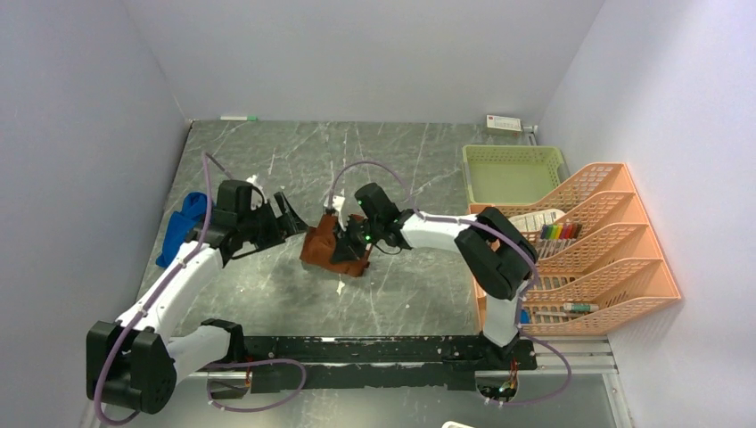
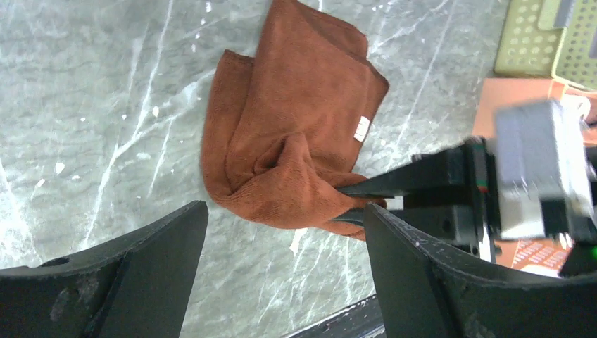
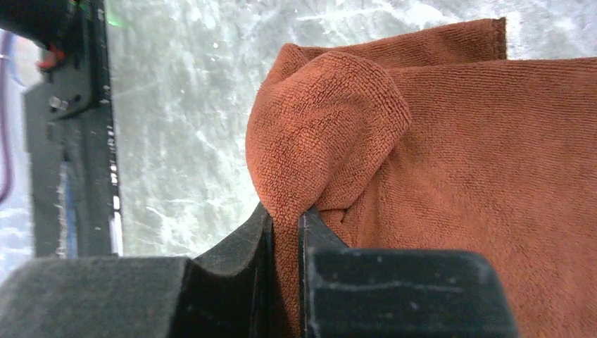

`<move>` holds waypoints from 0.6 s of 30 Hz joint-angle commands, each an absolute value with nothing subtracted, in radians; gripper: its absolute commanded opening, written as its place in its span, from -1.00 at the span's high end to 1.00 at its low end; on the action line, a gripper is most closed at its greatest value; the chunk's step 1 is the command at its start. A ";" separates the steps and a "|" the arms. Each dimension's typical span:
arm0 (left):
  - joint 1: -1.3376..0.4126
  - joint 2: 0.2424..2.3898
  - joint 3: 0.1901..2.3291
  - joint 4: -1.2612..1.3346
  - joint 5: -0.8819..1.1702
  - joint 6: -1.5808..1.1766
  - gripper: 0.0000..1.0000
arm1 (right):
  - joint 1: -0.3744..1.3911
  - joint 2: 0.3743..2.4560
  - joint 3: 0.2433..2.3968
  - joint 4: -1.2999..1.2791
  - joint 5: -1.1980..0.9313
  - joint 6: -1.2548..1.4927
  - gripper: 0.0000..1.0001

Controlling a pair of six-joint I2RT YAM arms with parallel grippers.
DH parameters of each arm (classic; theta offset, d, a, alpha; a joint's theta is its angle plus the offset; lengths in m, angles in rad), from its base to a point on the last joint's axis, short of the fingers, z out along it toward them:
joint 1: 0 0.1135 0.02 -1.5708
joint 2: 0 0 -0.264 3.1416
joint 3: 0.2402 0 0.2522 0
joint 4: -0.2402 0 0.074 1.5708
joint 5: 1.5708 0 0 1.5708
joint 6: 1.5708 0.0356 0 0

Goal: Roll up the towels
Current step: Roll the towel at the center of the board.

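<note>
Right wrist shows rust-brown towel (image 3: 457,176) pinched inside right end effector (image 3: 285,220).

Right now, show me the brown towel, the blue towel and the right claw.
brown towel (image 2: 296,120): left wrist view, on the flat middle of the cloth.
blue towel (image 1: 181,230): top view, on the middle of the bunched heap.
right claw (image 3: 285,215): right wrist view, between the fingertips, pinched on a brown fold.

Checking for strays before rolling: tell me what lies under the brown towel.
Bare table shows around the brown towel, which lies bunched on it. The right pincer pinches one fold. Anything beneath the folds is covered and cannot be seen.
</note>
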State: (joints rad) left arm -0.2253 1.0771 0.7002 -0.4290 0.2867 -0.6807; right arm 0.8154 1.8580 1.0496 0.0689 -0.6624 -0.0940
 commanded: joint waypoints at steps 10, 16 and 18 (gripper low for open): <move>-0.277 1.032 0.626 -0.384 0.459 -0.577 -0.87 | 0.699 2.149 1.222 0.118 -1.147 0.422 1.00; -0.362 1.072 0.635 -0.409 0.335 -0.597 -0.83 | 0.640 2.133 1.173 0.317 -1.191 0.586 1.00; -0.382 1.093 0.633 -0.402 0.320 -0.608 -0.82 | 0.624 2.138 1.171 0.339 -1.202 0.612 1.00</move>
